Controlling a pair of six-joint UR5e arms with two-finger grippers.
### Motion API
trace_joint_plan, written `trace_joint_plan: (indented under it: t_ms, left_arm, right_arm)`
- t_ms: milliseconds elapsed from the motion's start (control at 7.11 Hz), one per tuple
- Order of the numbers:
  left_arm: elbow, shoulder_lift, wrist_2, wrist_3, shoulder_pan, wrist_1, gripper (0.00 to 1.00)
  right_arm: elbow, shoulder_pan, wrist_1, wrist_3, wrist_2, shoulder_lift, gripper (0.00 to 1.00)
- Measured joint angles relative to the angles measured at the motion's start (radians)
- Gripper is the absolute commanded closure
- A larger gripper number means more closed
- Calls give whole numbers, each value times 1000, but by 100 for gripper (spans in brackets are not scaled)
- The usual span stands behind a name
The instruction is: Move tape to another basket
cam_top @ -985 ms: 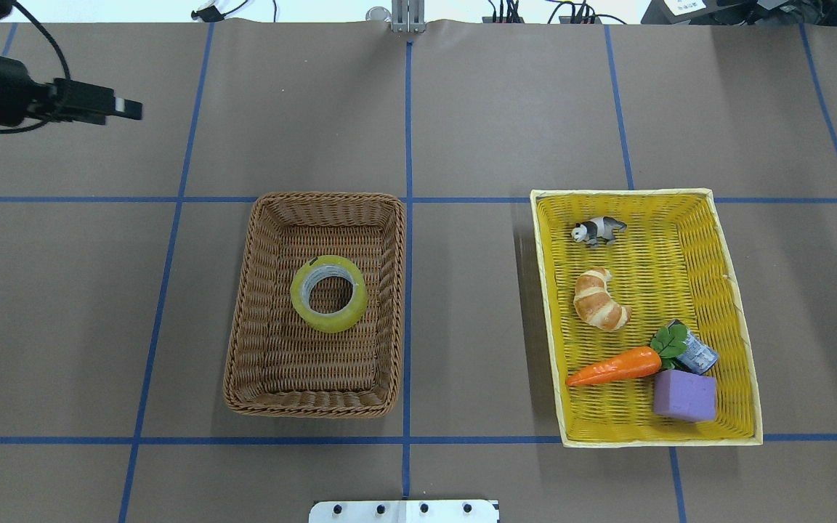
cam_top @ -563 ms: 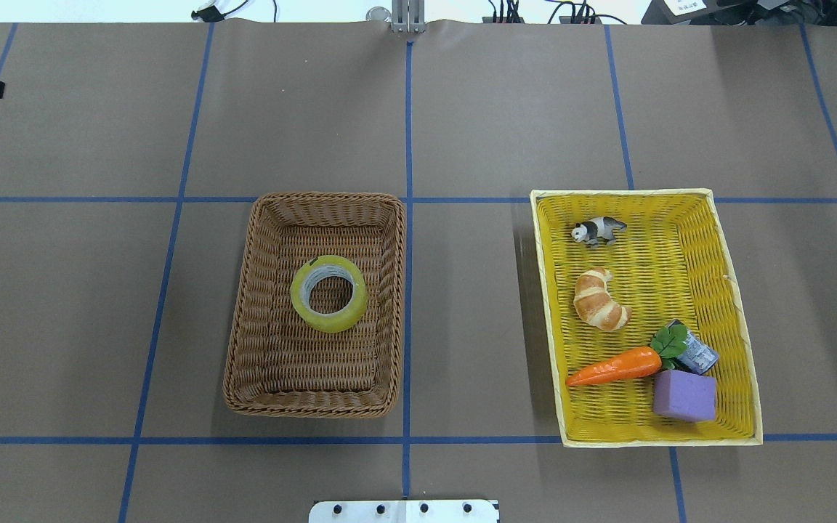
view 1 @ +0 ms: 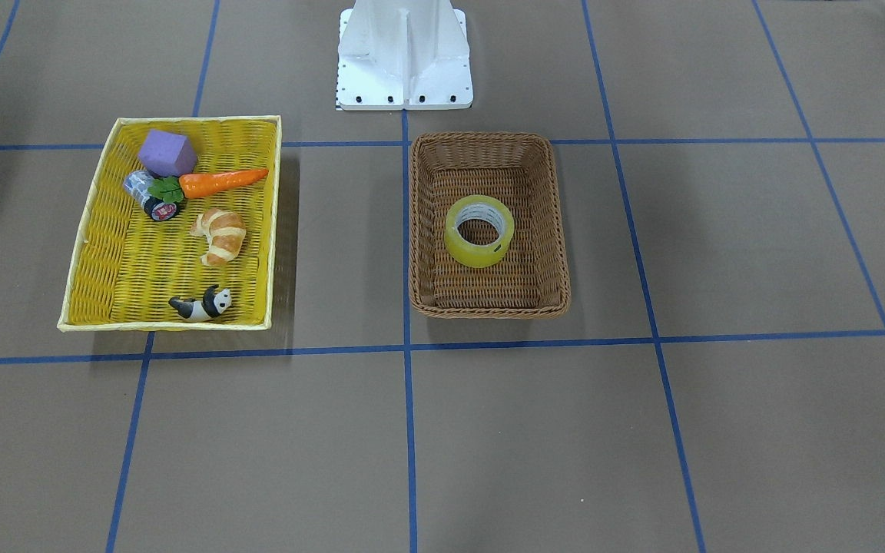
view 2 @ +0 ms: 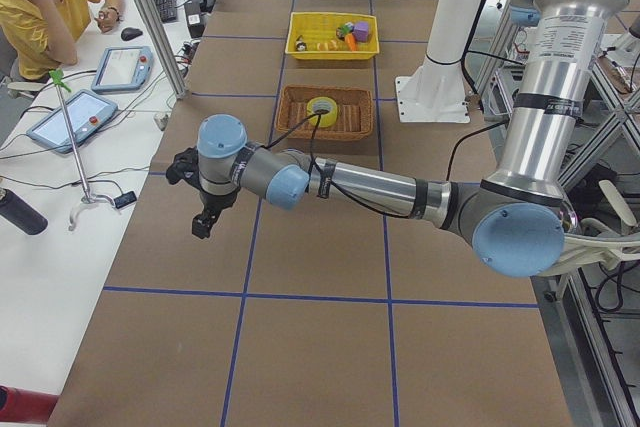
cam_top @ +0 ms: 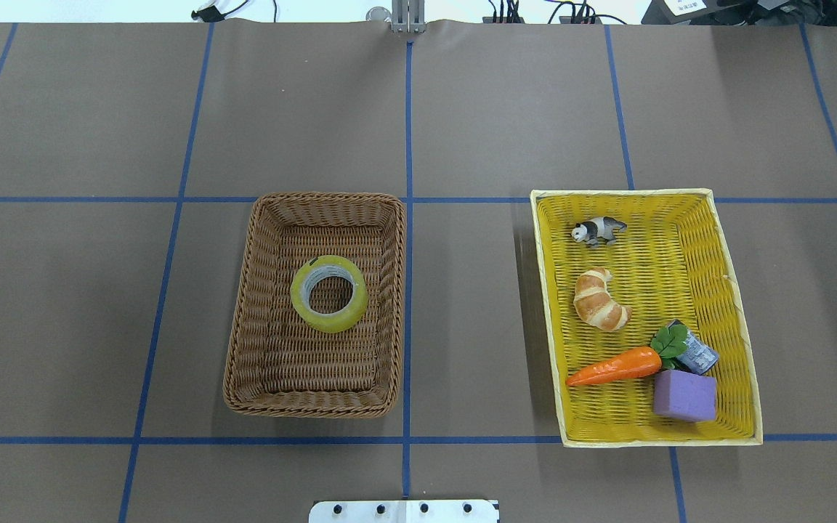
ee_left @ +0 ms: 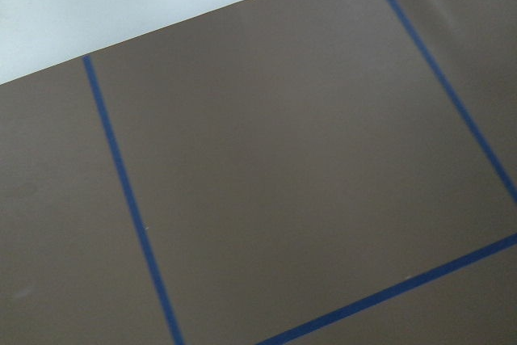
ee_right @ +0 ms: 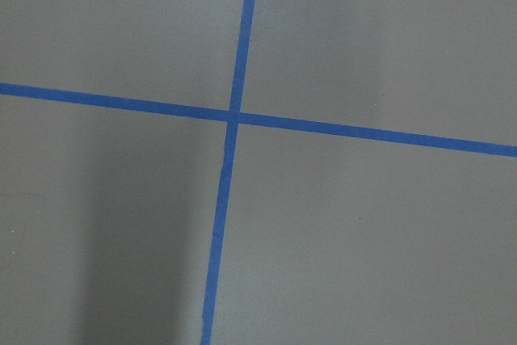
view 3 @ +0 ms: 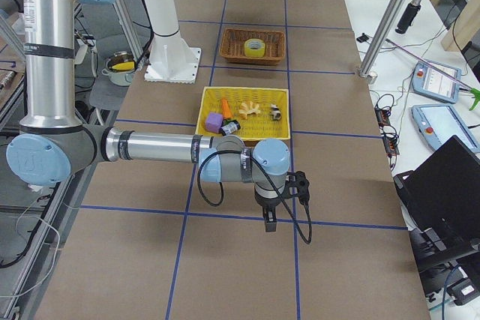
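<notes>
The yellow tape roll [cam_top: 329, 293] lies flat in the middle of the brown wicker basket [cam_top: 259, 290]; both also show in the front view, tape [view 1: 478, 230] and basket [view 1: 558, 261]. My left gripper [view 2: 201, 224] shows only in the exterior left view, far from the basket above bare table; it is open. My right gripper [view 3: 269, 222] shows only in the exterior right view, nearer the camera than the yellow basket; it is open. Both wrist views show brown table and blue lines.
A yellow woven basket [cam_top: 738, 290] at the right holds a croissant [cam_top: 599, 300], a carrot [cam_top: 613, 367], a purple block [cam_top: 684, 395], a toy panda [cam_top: 597, 230] and a small black-ended cylinder [cam_top: 696, 349]. The robot's white base [view 1: 404, 54] stands behind the baskets.
My left gripper has moved left out of the overhead view. The tape and both baskets have not moved.
</notes>
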Motion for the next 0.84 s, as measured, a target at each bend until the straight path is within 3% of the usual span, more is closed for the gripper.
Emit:
trace_joint_plan:
  t_ms: [422, 844]
  left_arm:
    - [47, 76, 3, 81, -42, 56, 1]
    - [62, 190, 1, -195, -44, -169, 1]
  right_arm:
    - [-2, 8, 1, -12, -5, -4, 0]
    - [-1, 13, 2, -11, -4, -6, 0]
